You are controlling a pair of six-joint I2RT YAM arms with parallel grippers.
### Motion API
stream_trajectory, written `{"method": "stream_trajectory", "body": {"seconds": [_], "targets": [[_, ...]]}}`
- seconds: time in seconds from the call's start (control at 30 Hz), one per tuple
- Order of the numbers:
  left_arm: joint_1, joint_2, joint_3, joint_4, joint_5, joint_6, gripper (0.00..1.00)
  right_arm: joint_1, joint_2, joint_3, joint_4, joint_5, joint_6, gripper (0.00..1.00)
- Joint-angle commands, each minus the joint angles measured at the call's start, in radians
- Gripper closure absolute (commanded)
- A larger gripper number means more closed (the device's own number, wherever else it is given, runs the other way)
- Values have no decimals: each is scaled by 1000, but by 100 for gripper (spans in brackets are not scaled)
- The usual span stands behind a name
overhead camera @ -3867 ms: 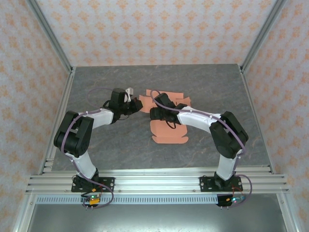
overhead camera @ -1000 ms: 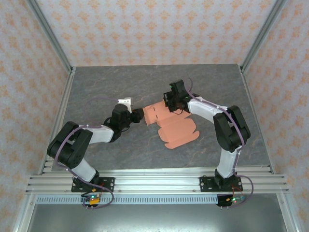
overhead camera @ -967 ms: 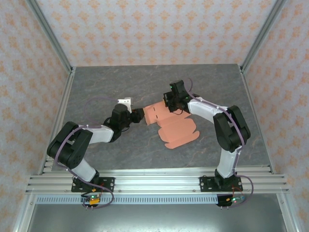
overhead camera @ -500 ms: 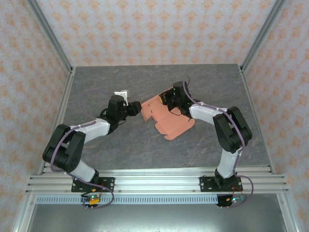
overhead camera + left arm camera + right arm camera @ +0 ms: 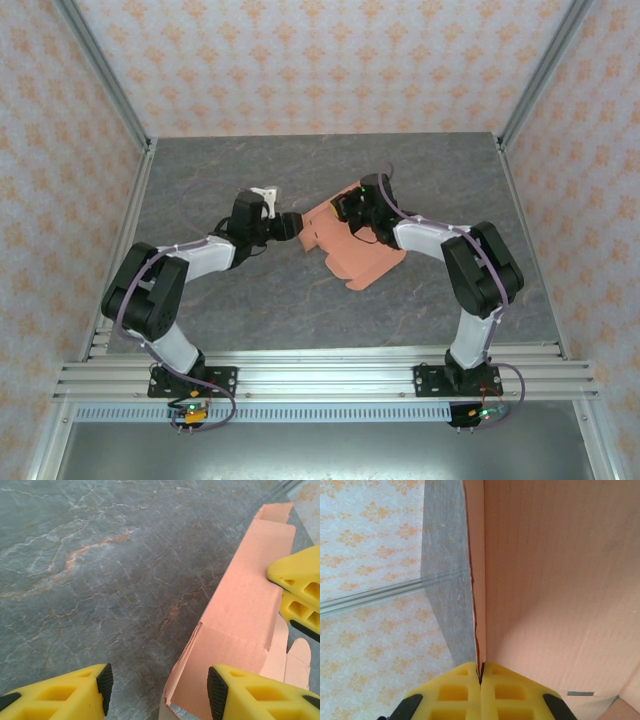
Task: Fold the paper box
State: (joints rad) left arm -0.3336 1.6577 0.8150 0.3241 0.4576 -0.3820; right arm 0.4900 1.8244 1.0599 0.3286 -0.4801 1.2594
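Two grippers flank the paper box (image 5: 355, 255) at mid-table: the right gripper (image 5: 481, 672) is pinched shut on its 12 o'clock edge and the left gripper (image 5: 161, 690) stands half-open around its 9 o'clock flap; the card looks light and floppy, probably best held near creases.

Legible text, labels, brands, numbers, signs: none. The paper box (image 5: 357, 252) shows plain salmon-orange card on every face in view. The wall covering (image 5: 320, 60) carries a repeated orange ornament, not lettering.
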Motion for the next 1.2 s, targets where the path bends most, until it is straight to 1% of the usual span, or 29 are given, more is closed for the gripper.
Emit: {"method": "stream_trajectory", "body": {"seconds": [0.0,0.13,0.27,0.43,0.6,0.73,0.97,1.17], "targets": [[-32,29,45,-73,35,80,44,-1,-35,-27,87,3,26,100],[-53,53,50,-92,-9,109,44,1,-46,-53,122,18,38,100],[-65,58,41,-87,-17,110,44,2,-63,-86,161,31,47,100],[-88,35,11,-40,-10,85,44,4,-68,-149,308,40,58,100],[-156,-8,-12,-62,-91,138,44,4,-59,-204,435,36,66,100],[-162,-40,-51,-49,-135,134,44,3,-44,-257,551,26,64,100],[-163,-103,-118,-16,-136,93,44,-4,18,-358,776,-7,44,100],[-163,-182,-175,-14,-115,74,43,-7,69,-379,859,1,74,100]]}}
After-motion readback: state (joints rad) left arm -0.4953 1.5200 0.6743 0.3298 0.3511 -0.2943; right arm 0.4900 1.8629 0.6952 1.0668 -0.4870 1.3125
